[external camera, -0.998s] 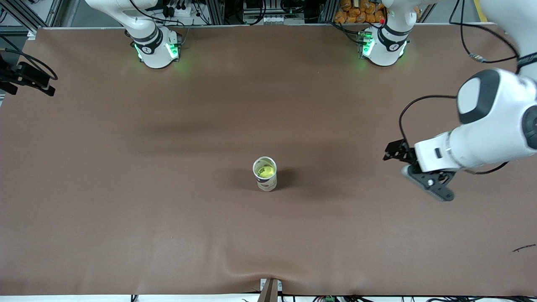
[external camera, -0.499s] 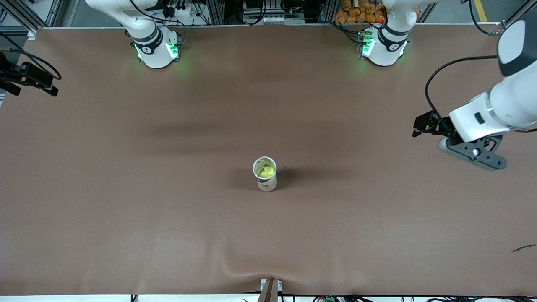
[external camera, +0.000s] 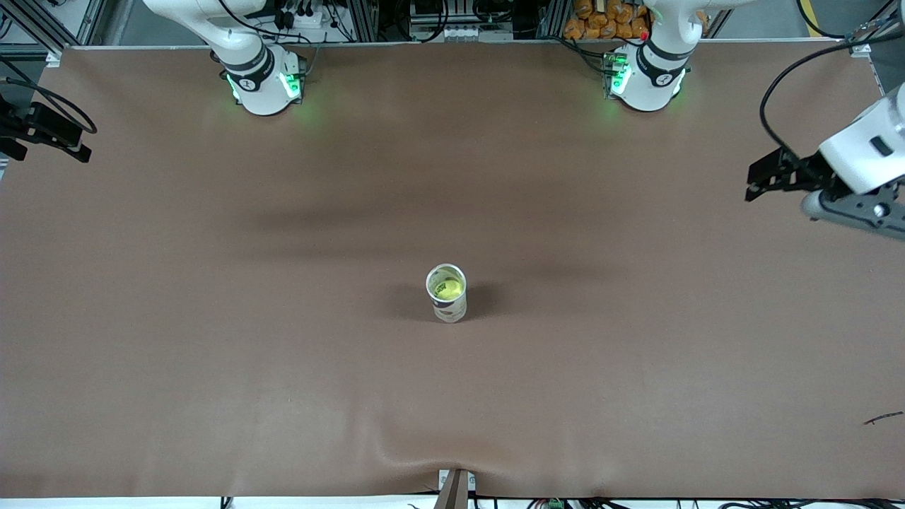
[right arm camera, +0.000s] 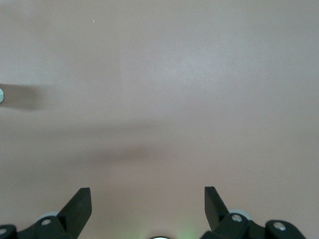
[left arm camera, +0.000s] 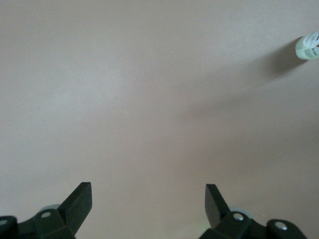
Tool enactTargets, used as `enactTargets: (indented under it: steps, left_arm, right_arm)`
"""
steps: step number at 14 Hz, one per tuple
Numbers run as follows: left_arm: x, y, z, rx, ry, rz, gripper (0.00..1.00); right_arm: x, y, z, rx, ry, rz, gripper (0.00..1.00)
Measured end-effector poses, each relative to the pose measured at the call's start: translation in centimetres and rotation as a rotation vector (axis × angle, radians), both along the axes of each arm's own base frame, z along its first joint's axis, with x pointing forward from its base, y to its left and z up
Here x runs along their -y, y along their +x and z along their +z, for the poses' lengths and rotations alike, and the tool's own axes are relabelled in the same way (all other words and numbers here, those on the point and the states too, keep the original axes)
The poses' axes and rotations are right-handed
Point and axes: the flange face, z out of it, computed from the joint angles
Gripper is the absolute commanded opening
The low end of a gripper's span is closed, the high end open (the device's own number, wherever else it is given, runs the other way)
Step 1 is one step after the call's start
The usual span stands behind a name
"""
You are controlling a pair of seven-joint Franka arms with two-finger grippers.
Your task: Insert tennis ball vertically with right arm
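A brown mat [external camera: 283, 367] is covering the whole table, wrinkling slightly at the edge nearest the front camera. Near its middle a clear can [external camera: 447, 293] is standing upright, open end up, with the yellow-green tennis ball [external camera: 448, 288] sitting inside it. The left gripper [external camera: 845, 203] is hanging over the mat at the left arm's end of the table, well apart from the can, its fingers [left arm camera: 79, 201] spread wide with nothing between them. The right gripper [right arm camera: 147, 206] is hanging over bare mat at the right arm's end, well apart from the can, likewise spread wide and empty. Both arm bases are glowing green, farther from the front camera than the can, with aluminium framing, cables and orange packets [external camera: 601, 21] past the table edge.
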Motion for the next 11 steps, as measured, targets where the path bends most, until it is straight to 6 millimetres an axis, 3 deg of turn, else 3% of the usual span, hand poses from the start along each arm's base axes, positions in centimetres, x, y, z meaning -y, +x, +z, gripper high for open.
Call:
enactTargets:
  steps: [7, 11]
  left_arm:
    - [0.4, -4.4, 3.1, -0.034, 0.023, 0.163, 1.0]
    - [0.1, -7.6, 3.7, -0.017, 0.021, 0.239, 1.0]
  right_arm:
    - [0.0, 0.3, 0.3, 0.025, -0.001, 0.0, 1.0]
    - [0.0, 0.3, 0.3, 0.026, -0.002, 0.0, 1.0]
